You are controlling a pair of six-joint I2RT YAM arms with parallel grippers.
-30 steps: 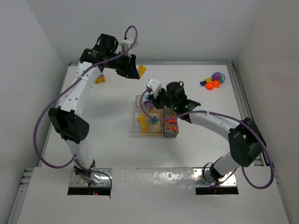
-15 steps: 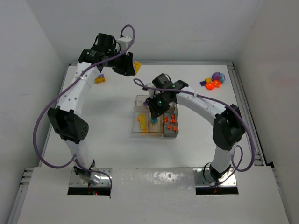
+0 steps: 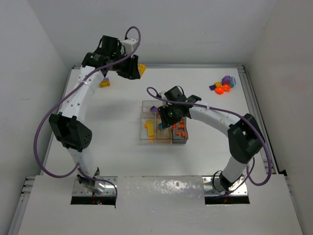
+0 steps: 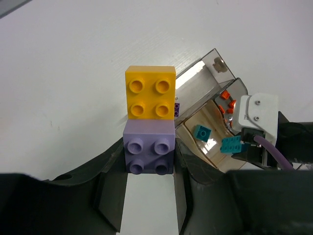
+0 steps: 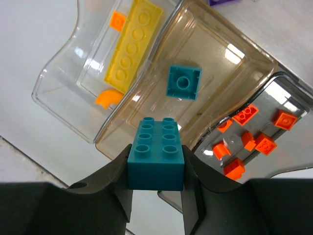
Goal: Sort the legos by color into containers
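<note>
The work surface is a flat white table (image 3: 117, 122), bordered by a metal rail (image 3: 195, 65) along its far and side edges. One clear plastic tray (image 3: 143, 137), divided into compartments, rests flat near the centre. A yellow lego (image 3: 104, 83) joined to a purple one lies at the far left, well apart from the tray. A cluster of legos (image 3: 224, 86), purple, teal and translucent orange, lies near the far right corner, the pieces close together.

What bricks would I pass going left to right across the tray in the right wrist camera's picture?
long yellow brick → small teal brick → orange bricks
</note>
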